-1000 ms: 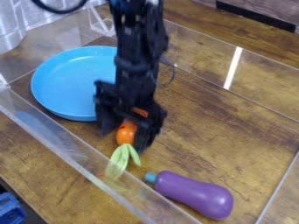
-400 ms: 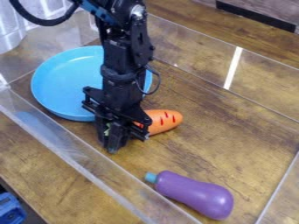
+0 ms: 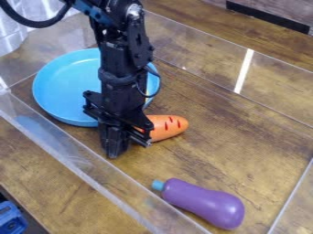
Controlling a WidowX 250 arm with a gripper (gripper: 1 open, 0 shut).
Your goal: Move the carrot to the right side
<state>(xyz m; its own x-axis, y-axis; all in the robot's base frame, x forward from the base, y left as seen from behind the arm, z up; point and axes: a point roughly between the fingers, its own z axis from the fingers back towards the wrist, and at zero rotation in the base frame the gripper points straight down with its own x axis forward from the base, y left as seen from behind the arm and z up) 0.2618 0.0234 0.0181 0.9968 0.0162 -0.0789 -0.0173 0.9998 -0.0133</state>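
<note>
Looking down, I saw my gripper point(image 3: 116, 139) pinched together on the leafy end of the carrot point(image 3: 167, 126), which lay on the table point(image 3: 244, 137) beside the blue plate point(image 3: 64, 87).

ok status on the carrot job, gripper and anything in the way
Gripper shut, pointing down at the carrot's left end. Carrot lying on the table beside the blue plate. Purple eggplant sits off to the lower right.
</note>
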